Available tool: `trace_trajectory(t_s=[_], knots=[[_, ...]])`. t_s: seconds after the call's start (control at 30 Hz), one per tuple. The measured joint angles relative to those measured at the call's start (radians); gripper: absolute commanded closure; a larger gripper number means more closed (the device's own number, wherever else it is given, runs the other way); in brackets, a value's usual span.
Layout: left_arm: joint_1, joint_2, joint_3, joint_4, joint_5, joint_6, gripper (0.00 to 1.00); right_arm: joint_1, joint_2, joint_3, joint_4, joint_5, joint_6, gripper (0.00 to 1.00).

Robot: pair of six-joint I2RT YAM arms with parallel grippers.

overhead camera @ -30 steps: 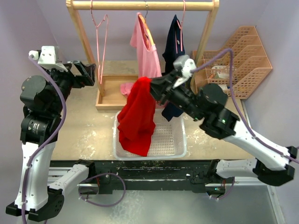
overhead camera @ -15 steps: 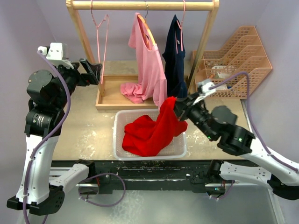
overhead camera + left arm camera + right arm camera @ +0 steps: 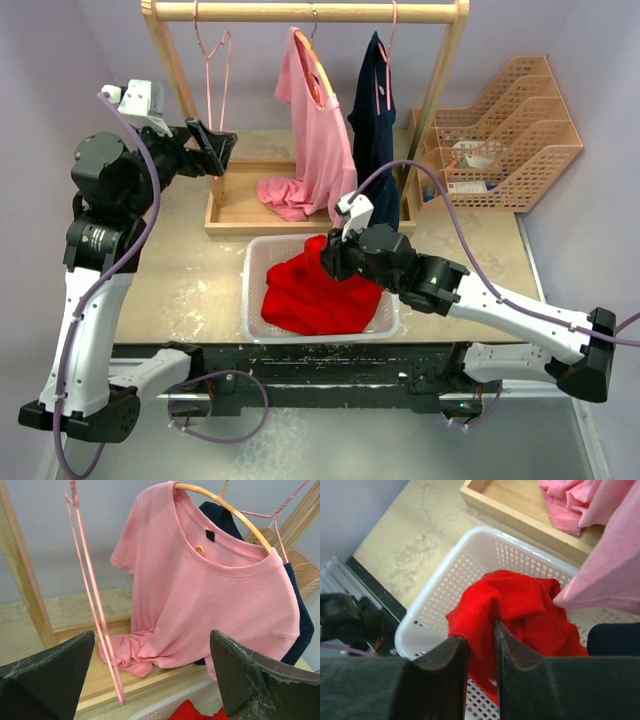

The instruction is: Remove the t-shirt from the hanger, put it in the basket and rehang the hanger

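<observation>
A red t-shirt (image 3: 315, 293) lies bunched in the white basket (image 3: 250, 300); it also shows in the right wrist view (image 3: 520, 605). My right gripper (image 3: 332, 256) is opening to release a fold of the red t-shirt (image 3: 481, 645), low over the basket. An empty pink hanger (image 3: 215, 90) hangs at the rail's left, also in the left wrist view (image 3: 95, 610). A pink t-shirt (image 3: 322, 140) hangs on a hanger (image 3: 225, 507) in the middle. My left gripper (image 3: 215, 150) is open and empty near the rack's left post.
A navy shirt (image 3: 375, 130) hangs right of the pink one. The wooden rack (image 3: 300, 12) has a tray base (image 3: 235, 205) where the pink shirt's hem pools. A tan file organiser (image 3: 505, 140) stands at the back right.
My right gripper has moved down, lowering the red t-shirt fully into the basket. My left gripper has moved slightly right, toward the rack.
</observation>
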Motion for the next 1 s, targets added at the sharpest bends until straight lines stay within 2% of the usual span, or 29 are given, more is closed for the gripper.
trace_trajectory(t_s=[0.07, 0.13, 0.2, 0.23, 0.6, 0.67, 0.83, 1.0], knots=[[0.0, 0.015, 0.006, 0.008, 0.019, -0.009, 0.01, 0.001, 0.01, 0.003, -0.005, -0.019, 0.003, 0.44], [0.0, 0.036, 0.025, 0.015, 0.041, -0.015, 0.01, 0.003, 0.021, 0.011, -0.02, -0.032, -0.004, 0.34], [0.0, 0.062, 0.055, 0.026, 0.064, -0.023, 0.01, 0.003, 0.03, 0.026, -0.039, -0.05, -0.011, 0.19], [0.0, 0.076, 0.073, 0.032, 0.075, -0.026, 0.01, 0.003, 0.033, 0.035, -0.05, -0.056, -0.015, 0.17], [-0.016, 0.237, 0.267, 0.074, 0.173, -0.05, 0.01, 0.005, -0.02, 0.089, -0.127, -0.094, -0.079, 0.19], [-0.065, 0.277, 0.322, 0.066, 0.122, -0.031, 0.01, 0.005, -0.056, 0.089, -0.126, -0.1, -0.09, 0.2], [-0.266, 0.412, 0.516, 0.016, -0.008, 0.033, 0.01, 0.005, -0.137, 0.092, -0.115, -0.101, -0.104, 0.2], [-0.377, 0.581, 0.742, -0.038, -0.198, 0.103, 0.01, 0.005, -0.135, 0.092, -0.111, -0.105, -0.103, 0.2]])
